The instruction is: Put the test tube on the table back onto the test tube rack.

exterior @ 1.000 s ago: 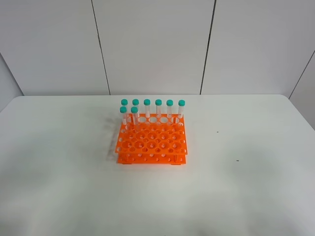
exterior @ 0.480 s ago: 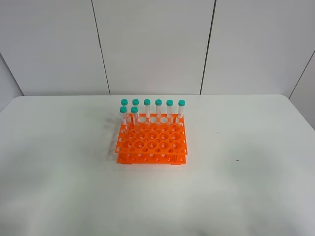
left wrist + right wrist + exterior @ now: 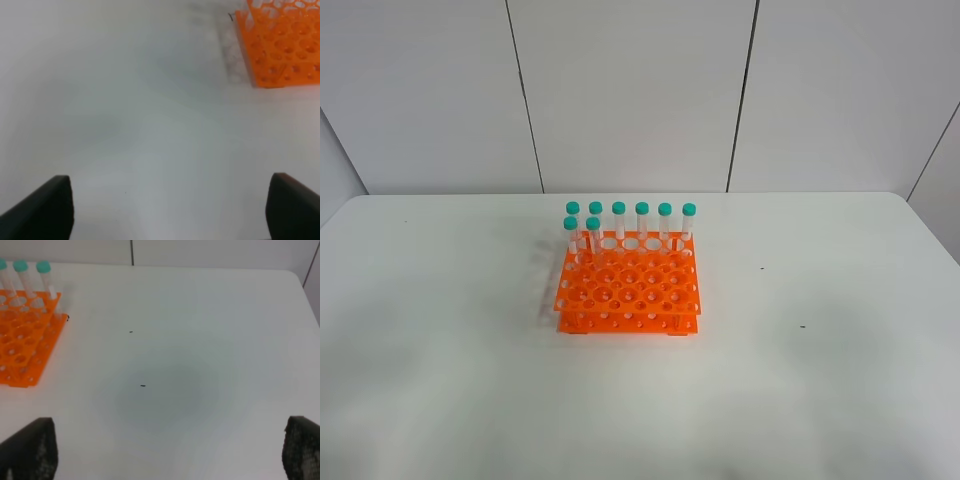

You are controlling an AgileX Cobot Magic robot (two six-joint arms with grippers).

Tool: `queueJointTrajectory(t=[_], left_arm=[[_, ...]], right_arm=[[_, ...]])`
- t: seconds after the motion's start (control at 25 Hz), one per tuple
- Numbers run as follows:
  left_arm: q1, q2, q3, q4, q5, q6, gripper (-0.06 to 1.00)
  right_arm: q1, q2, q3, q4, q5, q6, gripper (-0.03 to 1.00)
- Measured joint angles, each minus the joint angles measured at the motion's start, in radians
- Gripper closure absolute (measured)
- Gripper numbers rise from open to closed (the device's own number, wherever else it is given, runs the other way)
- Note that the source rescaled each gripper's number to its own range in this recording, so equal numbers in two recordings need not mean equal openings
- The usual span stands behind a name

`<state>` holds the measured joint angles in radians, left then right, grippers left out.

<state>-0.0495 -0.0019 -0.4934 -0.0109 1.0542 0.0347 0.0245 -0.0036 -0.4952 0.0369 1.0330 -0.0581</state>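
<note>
Both grippers have jaws spread wide and hold nothing: left gripper [image 3: 167, 207] hangs over bare white table [image 3: 440, 350] with a corner of the orange test tube rack [image 3: 628, 283] in its wrist view, right gripper [image 3: 170, 450] hangs over the table on the rack's other side. Rack stands mid-table, upright; eight teal-capped tubes [image 3: 642, 222] stand in its far holes, six along the back row, two in the next row at the left. No tube lies on the table, so the task's test tube cannot be told apart from the others in the rack
</note>
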Motion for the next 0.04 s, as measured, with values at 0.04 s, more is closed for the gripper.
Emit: queueJointTrajectory(t=[0.04], left_arm=[[0.0, 0.0, 0.0, 0.0, 0.0, 0.0, -0.04]], right_arm=[[0.0, 0.0, 0.0, 0.0, 0.0, 0.0, -0.03]])
